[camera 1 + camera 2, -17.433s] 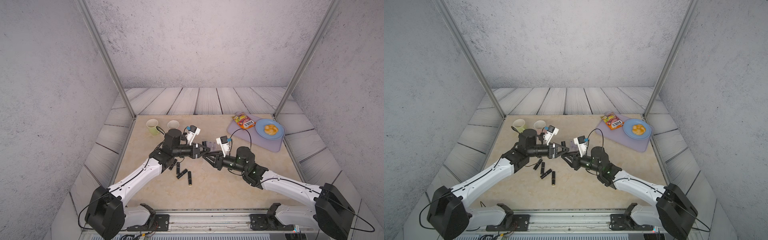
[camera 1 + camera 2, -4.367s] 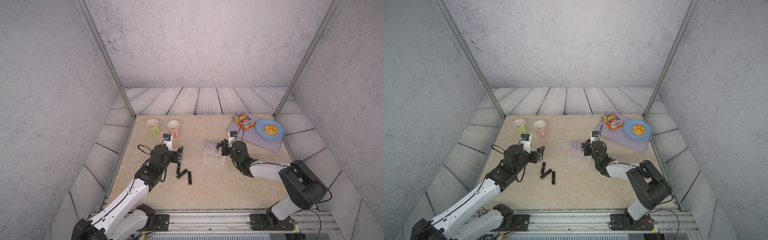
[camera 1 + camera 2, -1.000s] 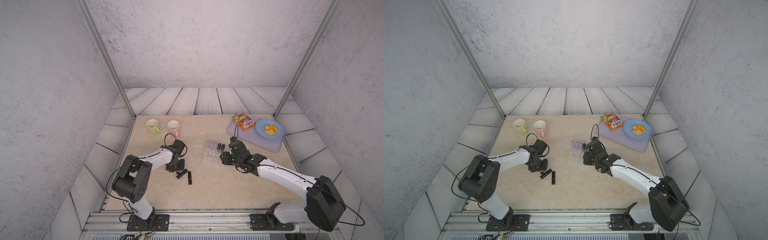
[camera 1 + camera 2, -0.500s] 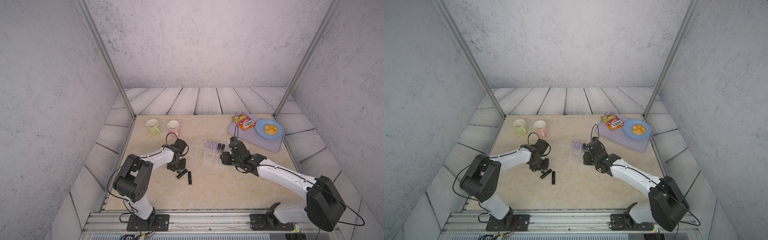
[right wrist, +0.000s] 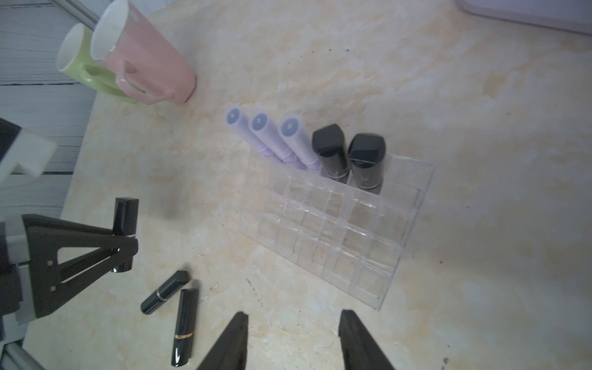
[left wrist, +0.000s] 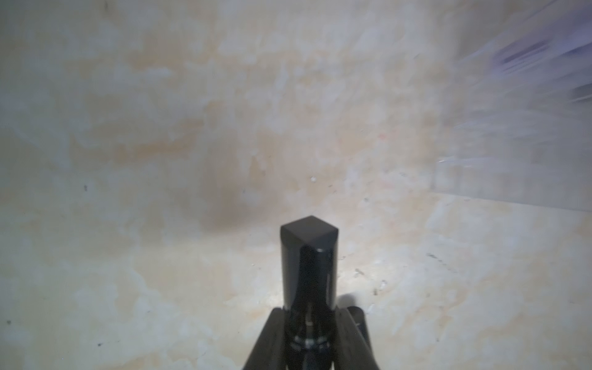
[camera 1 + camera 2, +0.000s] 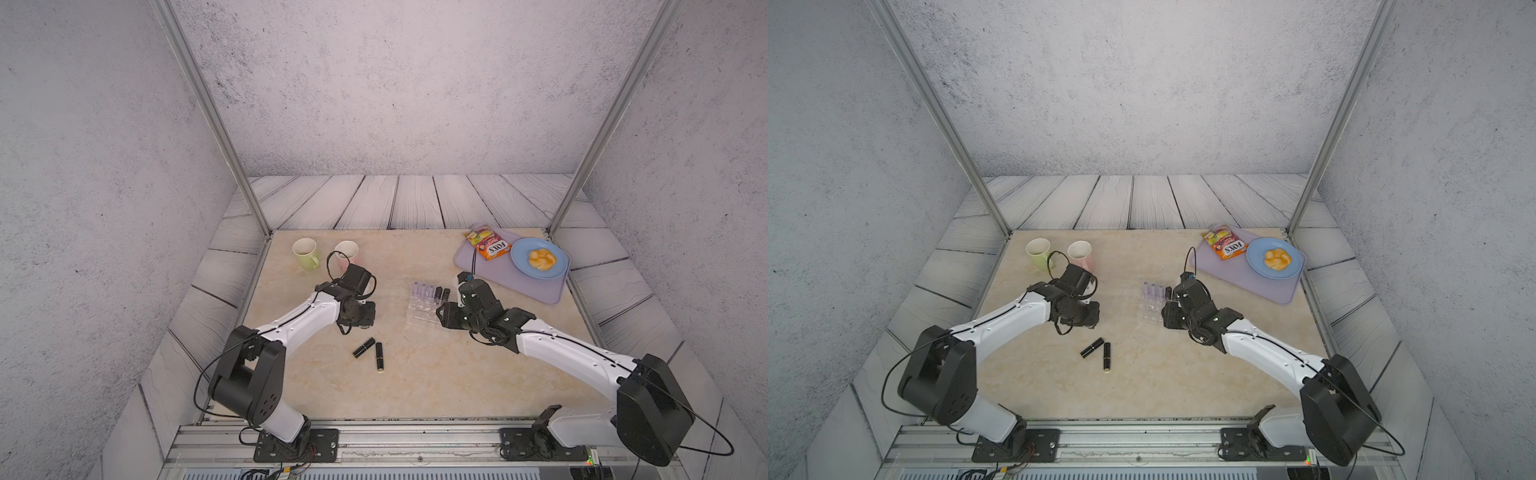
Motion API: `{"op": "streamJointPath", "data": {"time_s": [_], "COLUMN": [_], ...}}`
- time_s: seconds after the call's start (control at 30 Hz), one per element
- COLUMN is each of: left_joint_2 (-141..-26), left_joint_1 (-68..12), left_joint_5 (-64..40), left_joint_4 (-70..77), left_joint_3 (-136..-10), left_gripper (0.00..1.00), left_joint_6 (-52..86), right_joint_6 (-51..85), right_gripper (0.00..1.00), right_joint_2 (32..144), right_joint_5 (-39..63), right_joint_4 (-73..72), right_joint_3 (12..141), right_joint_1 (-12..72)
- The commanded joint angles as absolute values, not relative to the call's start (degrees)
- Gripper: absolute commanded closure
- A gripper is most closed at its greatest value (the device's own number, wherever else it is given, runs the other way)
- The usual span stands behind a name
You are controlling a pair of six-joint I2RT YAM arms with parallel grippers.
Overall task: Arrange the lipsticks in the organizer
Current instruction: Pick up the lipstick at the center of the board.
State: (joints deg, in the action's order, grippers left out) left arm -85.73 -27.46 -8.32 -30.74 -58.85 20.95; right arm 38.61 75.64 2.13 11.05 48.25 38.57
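glossy black up front: two loose lipsticks (image 7: 364, 348) lie flat on the bench (image 7: 415, 386), on the near side of the organizer (image 5: 336, 243) and off toward the left arm, ends close together. lying down like that, each will need standing up before a cell takes it.

next, the left end effector (image 5: 125, 250) is pinching a black lipstick (image 6: 309, 266) around its band, cap end poking out past the fingers. it looks lifted off the bench, well apart from the organizer. gripped low like that, i'd say, so the free length stays clear for the drop into a cell.

the right end effector (image 5: 293, 315) hovers just beside the organizer's near edge, fingers (image 5: 237, 336) spread, nothing between them. my read: it's standing by to steady that light clear plastic, which could skate when a tube goes in.

now the organizer itself. its far row is filling in order: three lilac lipsticks (image 5: 266, 134) leaning side by side, then two standing black lipsticks (image 5: 331, 150) right next to them. one cell at that row's end looks free, and the nearer rows are bare. five in, three to go.

beyond the organizer, toward the left arm, are a pink mug (image 5: 147, 57) and green mug (image 5: 80, 64). beyond it the other way is the lilac tray (image 7: 540, 286) with plate (image 7: 515, 259) and snack packet (image 7: 487, 246). none of these looks part of this job.
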Motion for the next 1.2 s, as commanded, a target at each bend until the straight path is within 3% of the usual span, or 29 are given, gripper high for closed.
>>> {"op": "streamJointPath", "data": {"time_s": [0.0, 0.17, 0.33, 0.53, 0.87, 1.17], "left_joint_2": [-77.56, -67.32, -56.71, -51.91, -52.09, -53.17], "left_joint_1": [-27.69, -28.37, -34.17, -38.16, -41.21, -43.73], "left_joint_5": [-16.3, -23.63, -20.54, -17.24, -16.46, -15.91], "left_joint_4": [-20.94, -2.8, 17.07, 22.14, 23.29, 23.73], "left_joint_3": [-54.63, -44.87, -33.0, -29.57, -29.43, -29.99], "left_gripper": [0.86, 0.88, 0.91, 0.91, 0.92, 0.92], "left_joint_6": [19.42, 17.63, 7.64, 0.5, -2.1, -2.85], "right_joint_6": [39.21, 41.85, 37.67, 30.49, 29.35, 29.29], "right_gripper": [0.5, 0.41, 0.41, 0.55, 0.52, 0.61], "right_joint_2": [73.51, 71.35, 69.79, 69.03, 67.73, 69.05], "right_joint_5": [9.12, 15.89, 16.82, 14.12, 10.63, 8.86], "right_joint_4": [7.56, 4.47, 1.06, -3.7, -8.53, -11.53], "right_joint_3": [49.93, 52.28, 54.6, 53.17, 50.8, 51.12], "right_joint_1": [39.14, 39.41, 43.87, 49.89, 51.71, 52.16]}}
